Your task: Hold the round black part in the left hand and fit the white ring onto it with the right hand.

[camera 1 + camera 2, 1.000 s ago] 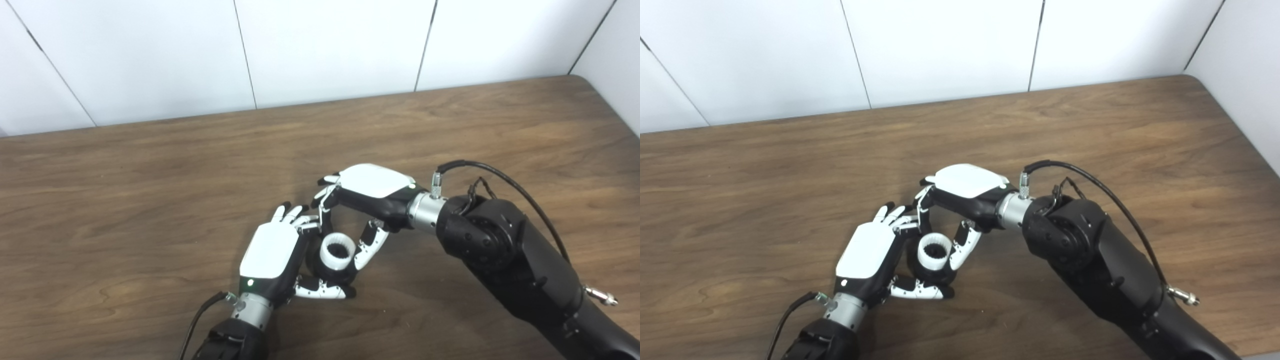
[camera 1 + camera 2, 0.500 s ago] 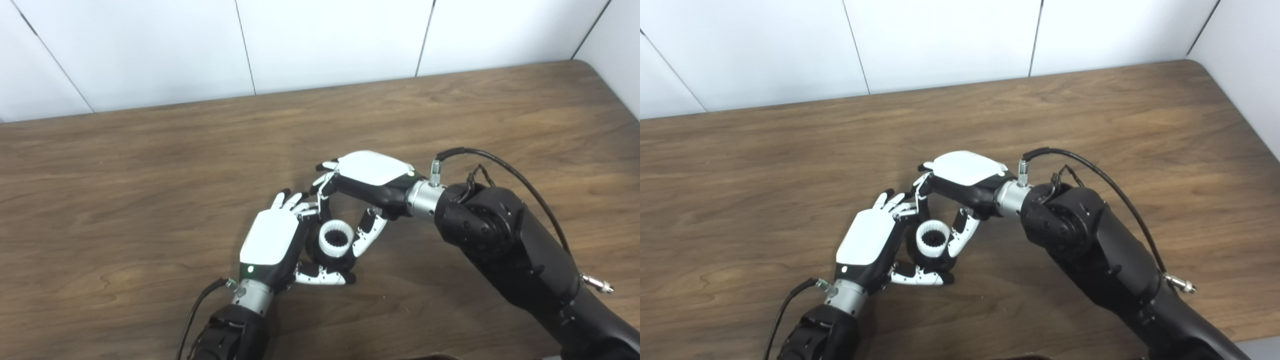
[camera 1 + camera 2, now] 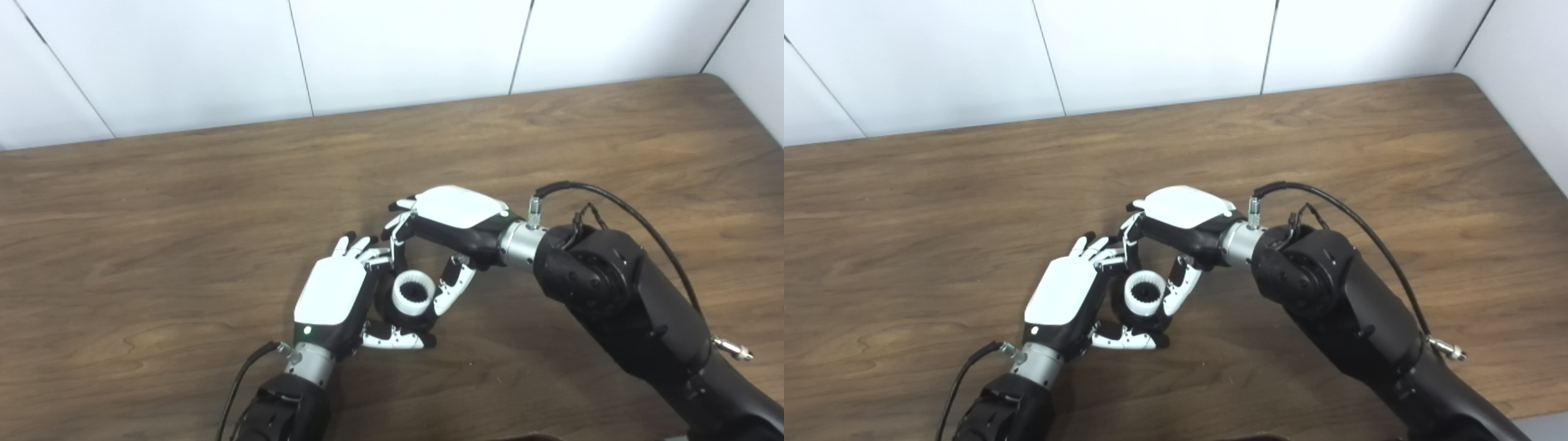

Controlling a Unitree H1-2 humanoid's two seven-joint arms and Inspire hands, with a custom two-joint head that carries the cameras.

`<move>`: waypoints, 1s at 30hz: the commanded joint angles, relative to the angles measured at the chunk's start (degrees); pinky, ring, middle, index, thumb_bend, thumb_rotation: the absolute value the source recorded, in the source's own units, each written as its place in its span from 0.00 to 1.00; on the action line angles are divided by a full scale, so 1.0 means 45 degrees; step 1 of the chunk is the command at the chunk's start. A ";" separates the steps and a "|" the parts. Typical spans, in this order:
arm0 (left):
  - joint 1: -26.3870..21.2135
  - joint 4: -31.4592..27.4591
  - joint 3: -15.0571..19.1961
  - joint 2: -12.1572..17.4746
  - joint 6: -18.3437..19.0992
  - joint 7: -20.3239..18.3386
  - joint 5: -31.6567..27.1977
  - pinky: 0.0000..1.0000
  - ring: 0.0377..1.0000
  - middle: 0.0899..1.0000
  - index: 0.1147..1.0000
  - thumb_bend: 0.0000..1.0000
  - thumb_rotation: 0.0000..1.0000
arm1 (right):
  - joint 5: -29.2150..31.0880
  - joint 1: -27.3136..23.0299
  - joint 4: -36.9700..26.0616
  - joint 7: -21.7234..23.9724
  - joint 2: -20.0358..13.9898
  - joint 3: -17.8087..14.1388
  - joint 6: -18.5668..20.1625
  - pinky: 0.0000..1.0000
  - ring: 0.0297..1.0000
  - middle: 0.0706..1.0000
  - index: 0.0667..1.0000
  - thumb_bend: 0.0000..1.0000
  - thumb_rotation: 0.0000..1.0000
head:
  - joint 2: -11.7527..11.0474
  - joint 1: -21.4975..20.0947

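Table: brown wood grain, back edge against a white panelled wall, rounded far right corner in view

Left hand: arm enters from the near edge, left of centre; white back plate facing up, green light lit near the wrist; fingers curled around the black part, thumb lying under its near side, fingertips reaching past its far side; gripping the black part

Black part: round, dark, mostly hidden inside the left hand; only a rim shows below and left of the ring; held just above the table, toward the near edge, a little left of the table's middle

Ring: white, short cylinder with a toothed inner bore, opening facing up; seated on top of the black part, tilted slightly; whether it is fully pressed home cannot be told

Right hand: arm enters from the near right corner, wrist bent so the hand points left; white back plate up; thumb touching the ring's right side, fingers bent down at the ring's far side, close against the left hand's fingertips; closed on the ring from two sides

Cable: black, looping from the right wrist connector back along the right forearm

Cable, left: black, running from the left wrist toward the near edge
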 commanded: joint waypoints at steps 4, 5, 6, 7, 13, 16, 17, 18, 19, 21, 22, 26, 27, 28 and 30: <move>0.0250 0.0371 -0.0204 0.0119 0.0385 -0.0861 0.0280 1.00 0.91 0.77 0.42 0.52 0.06 | -0.0236 -0.0251 -0.0231 0.0015 0.0041 -0.0108 -0.0102 1.00 0.97 0.82 0.45 0.52 0.14 | 0.0014 -0.0005; 0.0252 0.0361 -0.0204 0.0120 0.0392 -0.0879 0.0268 1.00 0.91 0.77 0.42 0.52 0.06 | -0.0260 -0.0240 -0.0246 -0.0001 0.0066 -0.0106 -0.0103 1.00 0.97 0.82 0.45 0.52 0.14 | 0.0014 -0.0005; 0.0253 0.0349 -0.0205 0.0122 0.0399 -0.0900 0.0260 1.00 0.91 0.77 0.42 0.52 0.06 | -0.0280 -0.0223 -0.0253 -0.0039 0.0092 -0.0109 -0.0132 1.00 0.97 0.82 0.45 0.52 0.14 | 0.0014 -0.0005; 0.0254 0.0340 -0.0207 0.0125 0.0403 -0.0913 0.0256 1.00 0.91 0.77 0.42 0.52 0.05 | -0.0295 -0.0207 -0.0254 -0.0069 0.0111 -0.0116 -0.0163 1.00 0.97 0.82 0.45 0.52 0.14 | 0.0014 -0.0005; 0.0192 0.0436 -0.0241 0.0051 0.0398 -0.0842 0.0253 1.00 0.92 0.77 0.42 0.52 0.06 | -0.0529 -0.0099 -0.0264 -0.0152 0.0330 -0.0144 -0.0190 1.00 0.96 0.82 0.45 0.52 0.14 | 0.0028 -0.0065; 0.0161 0.0452 -0.0284 0.0040 0.0423 -0.0853 0.0349 1.00 0.91 0.77 0.42 0.53 0.06 | -0.0631 -0.0047 -0.0325 -0.0105 0.0424 -0.0162 -0.0129 1.00 0.96 0.82 0.45 0.52 0.14 | 0.0033 -0.0072; 0.0156 0.0449 -0.0293 0.0035 0.0437 -0.0857 0.0364 1.00 0.91 0.77 0.42 0.53 0.06 | -0.0648 -0.0038 -0.0343 -0.0092 0.0444 -0.0170 -0.0125 1.00 0.96 0.82 0.45 0.52 0.14 | 0.0026 -0.0092; 0.0157 0.0442 -0.0295 0.0032 0.0451 -0.0865 0.0359 1.00 0.91 0.77 0.42 0.53 0.06 | -0.0657 -0.0038 -0.0355 -0.0072 0.0456 -0.0178 -0.0127 1.00 0.96 0.81 0.45 0.52 0.14 | 0.0026 -0.0092; 0.0158 0.0434 -0.0294 0.0026 0.0467 -0.0882 0.0340 1.00 0.91 0.77 0.42 0.53 0.06 | -0.0652 -0.0039 -0.0358 -0.0056 0.0466 -0.0194 -0.0128 1.00 0.96 0.81 0.45 0.52 0.14 | 0.0032 -0.0093; 0.0161 0.0449 -0.0296 0.0028 0.0465 -0.0872 0.0303 1.00 0.91 0.77 0.42 0.53 0.06 | -0.0662 -0.0041 -0.0357 -0.0060 0.0491 -0.0218 -0.0150 1.00 0.96 0.81 0.45 0.52 0.14 | 0.0033 -0.0088; 0.0161 0.0461 -0.0298 0.0028 0.0460 -0.0860 0.0286 1.00 0.91 0.77 0.42 0.53 0.06 | -0.0674 -0.0041 -0.0351 -0.0067 0.0497 -0.0222 -0.0175 1.00 0.96 0.81 0.45 0.52 0.14 | 0.0033 -0.0088; 0.0155 0.0538 -0.0326 0.0008 0.0418 -0.0712 0.0275 1.00 0.91 0.77 0.42 0.52 0.06 | -0.0662 -0.0040 -0.0357 -0.0019 0.0528 -0.0249 -0.0162 1.00 0.96 0.81 0.45 0.52 0.14 | 0.0018 -0.0052; 0.0159 0.0533 -0.0323 0.0002 0.0425 -0.0709 0.0268 1.00 0.91 0.76 0.42 0.52 0.06 | -0.0663 -0.0046 -0.0359 0.0010 0.0528 -0.0251 -0.0150 1.00 0.96 0.81 0.45 0.52 0.14 | 0.0018 -0.0052; 0.0158 0.0530 -0.0322 -0.0009 0.0428 -0.0701 0.0264 1.00 0.91 0.77 0.42 0.52 0.06 | -0.0650 -0.0046 -0.0358 0.0021 0.0522 -0.0263 -0.0156 1.00 0.96 0.81 0.45 0.52 0.14 | 0.0017 -0.0057; 0.0153 0.0522 -0.0316 -0.0016 0.0449 -0.0719 0.0262 1.00 0.91 0.77 0.42 0.52 0.05 | -0.0638 -0.0047 -0.0341 0.0023 0.0510 -0.0290 -0.0190 1.00 0.96 0.80 0.45 0.52 0.14 | 0.0017 -0.0057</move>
